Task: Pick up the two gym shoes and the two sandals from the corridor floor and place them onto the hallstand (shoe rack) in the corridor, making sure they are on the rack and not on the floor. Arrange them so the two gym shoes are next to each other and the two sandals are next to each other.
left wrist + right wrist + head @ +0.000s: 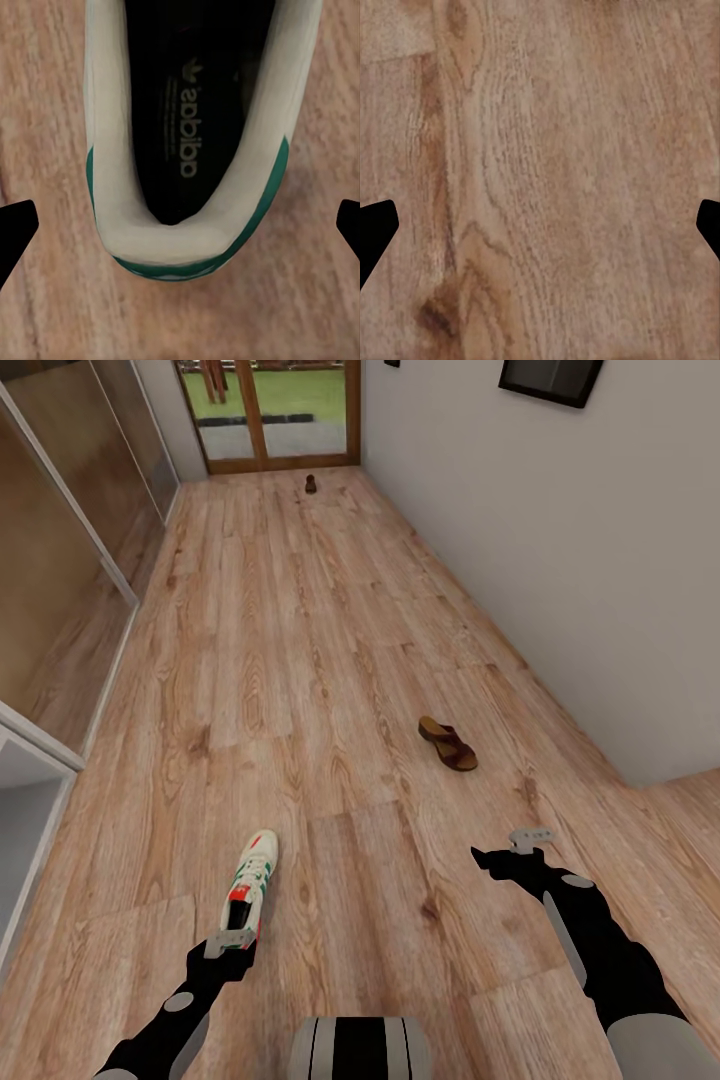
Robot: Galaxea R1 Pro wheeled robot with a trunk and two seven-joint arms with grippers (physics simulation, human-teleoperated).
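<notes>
One cream-white gym shoe point(252, 880) with green stripes and a red tongue patch lies on the wood-plank corridor floor point(300, 660), toe pointing away from me. My left gripper point(232, 943) hangs open just above its heel. In the left wrist view the shoe's heel point(176, 247) sits between the two spread fingertips point(16, 229). A brown sandal point(447, 744) lies further ahead on the right. A second sandal point(311, 484) rests far off near the door. My right gripper point(525, 842) is open over bare floor point(540, 150). The other gym shoe is out of view.
A white-framed panel of the left wall shows at the near left edge. Glass-fronted cabinets point(60, 560) line the left wall and a white wall point(560, 560) runs along the right. A glazed wooden door point(270, 410) closes the corridor's far end.
</notes>
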